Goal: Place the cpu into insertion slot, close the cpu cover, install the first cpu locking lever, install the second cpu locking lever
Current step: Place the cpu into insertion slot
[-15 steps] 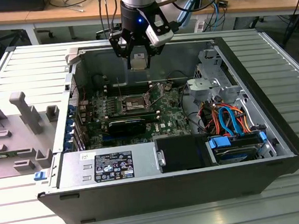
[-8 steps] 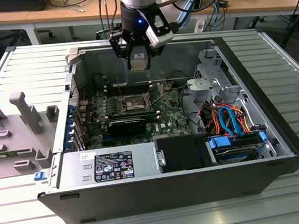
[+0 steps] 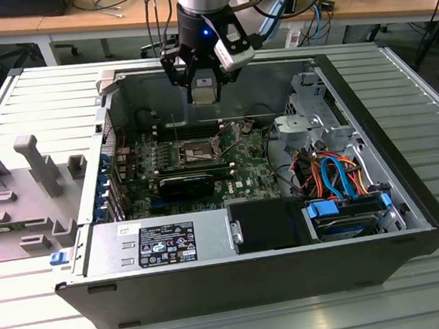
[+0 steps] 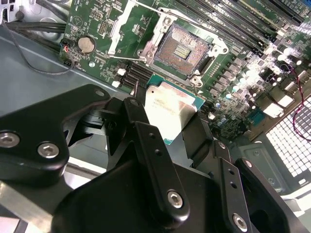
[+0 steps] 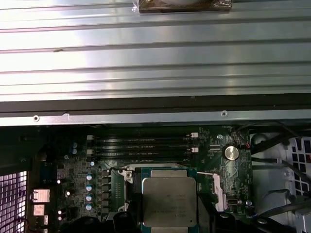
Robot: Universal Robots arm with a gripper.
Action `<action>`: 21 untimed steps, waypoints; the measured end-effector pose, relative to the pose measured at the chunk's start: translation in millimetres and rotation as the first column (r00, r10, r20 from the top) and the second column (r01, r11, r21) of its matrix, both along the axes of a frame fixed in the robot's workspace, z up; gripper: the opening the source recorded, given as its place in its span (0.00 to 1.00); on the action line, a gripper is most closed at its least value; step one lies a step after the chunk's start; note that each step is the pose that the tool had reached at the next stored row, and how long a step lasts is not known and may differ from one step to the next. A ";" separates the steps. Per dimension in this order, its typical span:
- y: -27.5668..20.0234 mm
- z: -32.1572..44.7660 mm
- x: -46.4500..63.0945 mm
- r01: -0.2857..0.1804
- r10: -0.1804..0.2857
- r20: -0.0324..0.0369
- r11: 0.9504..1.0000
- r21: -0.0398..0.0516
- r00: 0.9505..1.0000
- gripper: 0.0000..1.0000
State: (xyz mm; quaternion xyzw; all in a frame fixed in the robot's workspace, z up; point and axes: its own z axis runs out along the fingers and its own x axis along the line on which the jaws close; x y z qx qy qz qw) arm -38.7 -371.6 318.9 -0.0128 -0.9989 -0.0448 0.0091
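Jaws pinch the cpu (image 4: 170,109) by two opposite edges between black fingers (image 4: 138,121), silver-grey top exposed in both wrist views (image 5: 170,201). In the exterior view the jaws hang at upper centre of the frame, above the rear of the open computer case (image 3: 177,293), with the cpu (image 3: 203,88) at their tip.

Findings:
- The cpu is in the air, apart from the green motherboard (image 3: 243,166) beneath it and not seated.
- The insertion slot (image 3: 200,149) sits at the centre of the exterior view, below the jaws. The second wrist view shows its dark centre (image 4: 182,48) bare inside the silver rim.
- The cpu cover (image 4: 121,30) is swung back off the slot, lying alongside it.
- Long black memory slots (image 5: 146,145) run side by side near the slot.
- A coin battery (image 4: 86,44) sits on the board, well apart from the slot.
- The case lies on its side on a ribbed metal surface (image 3: 42,96).
- A grey fixture block (image 3: 36,163) rests on that surface at the exterior view's left.
- Blue and orange cables (image 3: 333,173) lie in the case at centre right of the exterior view.
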 end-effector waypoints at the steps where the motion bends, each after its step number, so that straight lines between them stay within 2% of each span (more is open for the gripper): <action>1: -0.1 -0.1 0.0 0.000 0.000 0.000 1.000 0.000 1.000 0.54; 21: -2.6 -3.2 0.0 0.000 0.000 0.000 1.000 0.000 1.000 0.54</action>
